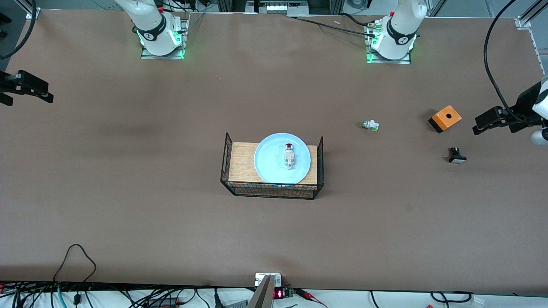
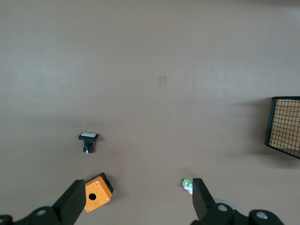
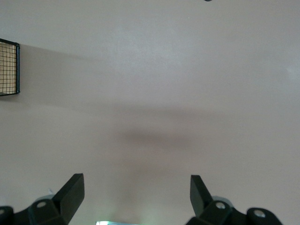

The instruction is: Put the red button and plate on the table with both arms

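A matte brown table [image 1: 128, 192] spans the scene. The left gripper [image 2: 136, 199] is held over its left-arm end, jaws spread wide and empty; the right gripper [image 3: 137, 193] is held over the right-arm end, likewise spread and empty. An orange box [image 1: 445, 118], a black piece [image 1: 457, 155] and a green-capped piece [image 1: 370, 125] are seen near the left gripper. At mid-table, the plate [image 1: 269, 164] is found on a wire rack [image 1: 239, 160], and the red button [image 1: 290, 155] is seen lying on the plate.
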Action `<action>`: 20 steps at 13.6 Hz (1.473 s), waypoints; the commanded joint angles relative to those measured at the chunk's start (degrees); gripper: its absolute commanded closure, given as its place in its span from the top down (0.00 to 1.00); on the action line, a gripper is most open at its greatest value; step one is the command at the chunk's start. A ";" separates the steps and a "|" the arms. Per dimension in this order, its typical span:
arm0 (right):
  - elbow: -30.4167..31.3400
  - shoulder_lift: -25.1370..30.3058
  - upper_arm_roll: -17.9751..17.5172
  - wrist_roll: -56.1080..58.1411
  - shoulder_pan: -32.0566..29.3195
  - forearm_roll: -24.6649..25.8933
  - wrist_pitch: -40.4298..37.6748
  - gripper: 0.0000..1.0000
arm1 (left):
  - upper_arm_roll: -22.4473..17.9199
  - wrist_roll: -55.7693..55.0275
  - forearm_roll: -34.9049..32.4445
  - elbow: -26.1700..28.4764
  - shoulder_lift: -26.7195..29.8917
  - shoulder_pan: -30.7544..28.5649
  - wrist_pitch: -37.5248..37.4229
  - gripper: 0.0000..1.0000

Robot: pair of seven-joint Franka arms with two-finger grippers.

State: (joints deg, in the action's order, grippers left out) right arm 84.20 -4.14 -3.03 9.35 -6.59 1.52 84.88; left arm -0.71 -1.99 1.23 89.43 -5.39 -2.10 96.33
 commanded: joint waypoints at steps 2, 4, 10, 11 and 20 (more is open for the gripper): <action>-1.58 -1.13 -0.22 -0.47 -0.35 0.07 -0.32 1.00 | -0.34 0.67 0.00 -0.48 0.65 0.34 -1.15 1.00; -1.58 -1.13 -0.22 -0.47 -0.35 0.07 -0.32 1.00 | -0.26 0.41 0.87 -0.57 0.65 0.52 -0.80 1.00; -1.49 -1.31 -0.22 -0.47 -0.26 0.15 0.20 1.00 | 4.66 0.67 -0.09 -0.40 -4.89 5.53 -2.98 1.00; -1.58 -2.01 -0.22 -0.30 -0.26 0.07 1.25 1.00 | 4.84 1.46 0.26 -0.31 -4.89 5.35 -3.25 1.00; -1.58 -3.42 -0.13 -0.56 -0.61 -1.77 3.98 1.00 | 16.62 -15.38 2.20 -11.98 -15.68 18.86 -1.06 1.00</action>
State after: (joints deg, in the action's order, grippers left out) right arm 84.10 -6.53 -2.92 9.25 -6.67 1.07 88.58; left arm 16.25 -12.56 4.52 85.28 -14.61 12.16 96.30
